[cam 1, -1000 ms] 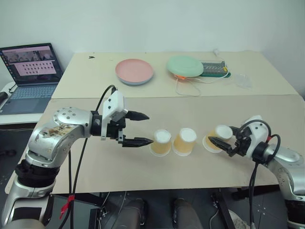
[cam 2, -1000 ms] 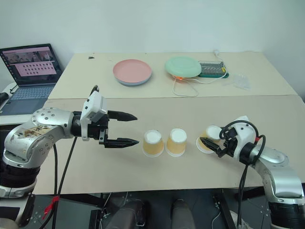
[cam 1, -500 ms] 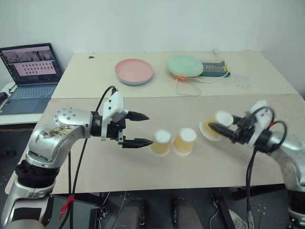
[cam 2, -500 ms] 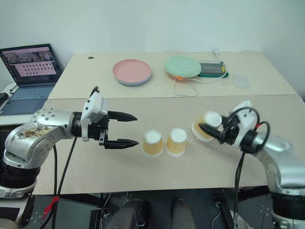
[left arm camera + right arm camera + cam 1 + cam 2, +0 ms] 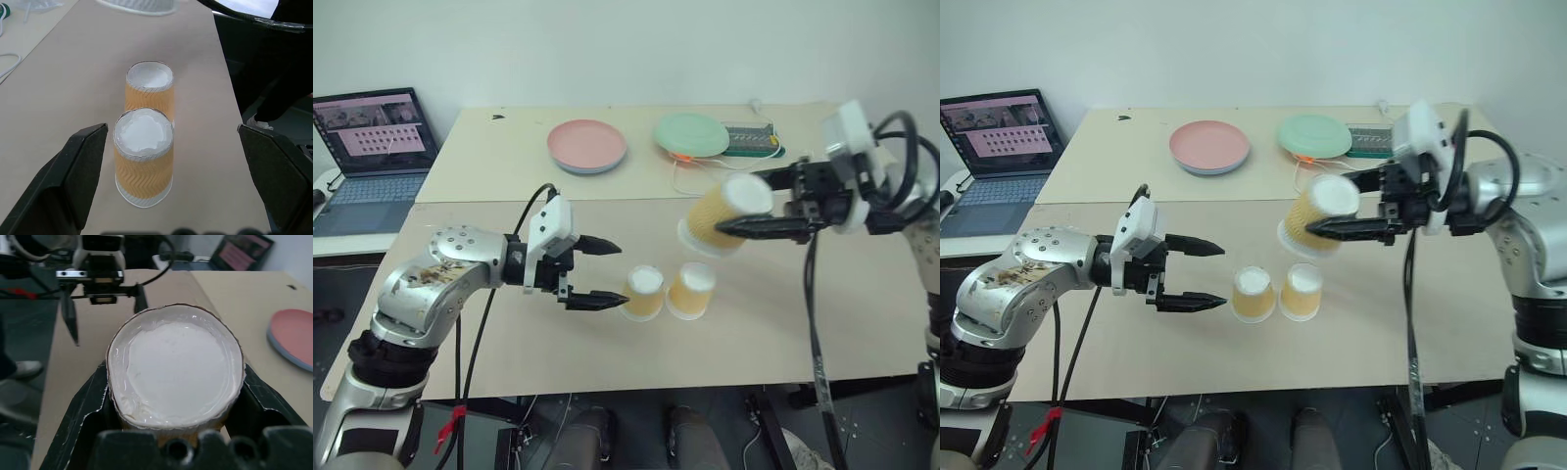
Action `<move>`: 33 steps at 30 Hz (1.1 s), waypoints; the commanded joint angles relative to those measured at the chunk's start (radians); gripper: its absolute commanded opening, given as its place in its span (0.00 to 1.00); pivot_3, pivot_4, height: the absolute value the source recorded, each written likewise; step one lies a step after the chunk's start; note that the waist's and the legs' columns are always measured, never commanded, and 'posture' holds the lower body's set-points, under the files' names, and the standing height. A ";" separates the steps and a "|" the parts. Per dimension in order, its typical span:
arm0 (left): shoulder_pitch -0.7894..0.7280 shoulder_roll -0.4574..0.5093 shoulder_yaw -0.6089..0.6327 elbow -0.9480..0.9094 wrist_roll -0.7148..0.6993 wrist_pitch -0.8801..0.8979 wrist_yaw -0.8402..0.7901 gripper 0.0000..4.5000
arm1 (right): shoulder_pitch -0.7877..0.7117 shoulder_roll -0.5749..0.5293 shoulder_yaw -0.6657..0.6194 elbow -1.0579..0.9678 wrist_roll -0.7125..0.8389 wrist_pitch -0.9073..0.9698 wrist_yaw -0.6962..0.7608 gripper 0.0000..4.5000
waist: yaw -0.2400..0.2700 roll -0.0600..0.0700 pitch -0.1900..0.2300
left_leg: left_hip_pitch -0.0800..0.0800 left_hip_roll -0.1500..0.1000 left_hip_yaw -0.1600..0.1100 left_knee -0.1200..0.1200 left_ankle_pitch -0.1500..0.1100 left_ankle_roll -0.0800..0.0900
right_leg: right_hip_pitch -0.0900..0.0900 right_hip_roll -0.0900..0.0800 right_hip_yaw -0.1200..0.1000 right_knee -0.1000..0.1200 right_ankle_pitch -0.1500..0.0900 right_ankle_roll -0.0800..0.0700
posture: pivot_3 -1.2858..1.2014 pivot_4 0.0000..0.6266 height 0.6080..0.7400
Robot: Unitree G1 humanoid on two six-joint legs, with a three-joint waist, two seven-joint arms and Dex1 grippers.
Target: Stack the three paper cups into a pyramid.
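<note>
At the far left, a laptop (image 5: 377, 147) is seen open on a side table. The left gripper (image 5: 594, 273) is held just above the near table (image 5: 607, 343), its two black fingers spread wide and pointing toward the cups, with nothing between them. Just to its right, two paper cups stand upside down side by side on the table, touching: the left cup (image 5: 644, 292) and the middle cup (image 5: 691, 290). In the left wrist view they are lined up one behind the other between the open fingers. Above and slightly right of them, the third cup (image 5: 722, 212) is held in the air, tilted on its side, pinched by the right gripper (image 5: 756, 209). At the back, a pink plate (image 5: 587, 146) and a green plate (image 5: 693, 134) are set on the far table.
</note>
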 commanded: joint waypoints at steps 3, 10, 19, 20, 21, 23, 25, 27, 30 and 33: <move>-0.010 0.005 0.019 -0.026 -0.012 -0.002 0.011 1.00 | -0.078 0.046 0.106 0.060 -0.051 -0.022 0.105 0.61 | 0.001 0.000 0.000 | -0.002 0.000 0.000 0.000 0.000 0.000 | -0.002 0.000 0.000 0.000 0.001 -0.001 | 0.52 0.24 0.81; 0.003 0.006 0.027 -0.047 -0.021 0.012 0.036 1.00 | -0.156 0.111 0.164 0.174 -0.125 -0.053 0.154 0.61 | 0.000 0.000 0.000 | -0.002 -0.001 0.000 0.000 0.000 -0.001 | -0.003 0.000 0.000 0.001 0.001 -0.002 | 0.52 0.24 0.81; 0.014 0.010 0.041 -0.060 -0.030 0.021 0.062 1.00 | -0.158 0.160 0.180 0.187 -0.176 -0.085 0.169 0.61 | -0.002 0.000 0.000 | -0.002 -0.001 0.000 0.000 0.000 -0.001 | -0.004 0.000 0.000 0.002 0.002 -0.002 | 0.52 0.24 0.81; 0.016 0.010 0.041 -0.063 -0.032 0.022 0.063 1.00 | -0.153 0.164 0.182 0.183 -0.179 -0.084 0.168 0.61 | -0.002 0.000 0.000 | -0.002 -0.001 0.000 0.000 0.000 -0.001 | -0.004 0.000 0.000 0.002 0.002 -0.002 | 0.52 0.24 0.81; 0.017 0.010 0.042 -0.064 -0.035 0.024 0.064 1.00 | -0.149 0.168 0.185 0.179 -0.182 -0.084 0.166 0.61 | -0.002 0.000 0.000 | -0.002 -0.001 0.000 0.000 0.000 -0.001 | -0.004 0.000 0.000 0.002 0.002 -0.002 | 0.52 0.24 0.81; 0.020 0.009 0.041 -0.067 -0.036 0.024 0.067 1.00 | -0.140 0.174 0.188 0.173 -0.189 -0.085 0.165 0.61 | -0.003 0.000 0.000 | -0.002 -0.001 0.000 0.000 0.000 -0.001 | -0.004 0.001 0.000 0.002 0.002 -0.002 | 0.52 0.24 0.81; 0.020 0.009 0.040 -0.066 -0.034 0.022 0.070 1.00 | -0.130 0.178 0.188 0.165 -0.191 -0.082 0.166 0.61 | -0.004 0.000 0.000 | -0.002 -0.001 0.000 0.000 0.000 -0.001 | -0.004 0.001 0.000 0.002 0.002 -0.002 | 0.52 0.24 0.81; 0.020 0.010 0.039 -0.066 -0.035 0.020 0.071 1.00 | -0.123 0.179 0.188 0.164 -0.196 -0.082 0.167 0.61 | -0.004 0.000 0.000 | -0.002 -0.001 0.000 0.000 0.000 -0.001 | -0.004 0.001 0.000 0.002 0.002 -0.002 | 0.52 0.24 0.81; 0.023 0.011 0.039 -0.062 -0.036 0.017 0.072 1.00 | -0.118 0.182 0.192 0.172 -0.207 -0.084 0.162 0.61 | -0.005 0.000 0.000 | -0.002 -0.001 0.000 0.000 0.000 -0.001 | -0.004 0.001 0.000 0.002 0.002 -0.002 | 0.52 0.24 0.81; 0.025 0.011 0.037 -0.063 -0.035 0.015 0.076 1.00 | -0.115 0.187 0.190 0.174 -0.214 -0.085 0.162 0.61 | -0.005 0.000 0.000 | -0.002 -0.001 0.000 0.000 0.000 -0.001 | -0.004 0.001 0.000 0.002 0.002 -0.002 | 0.52 0.24 0.81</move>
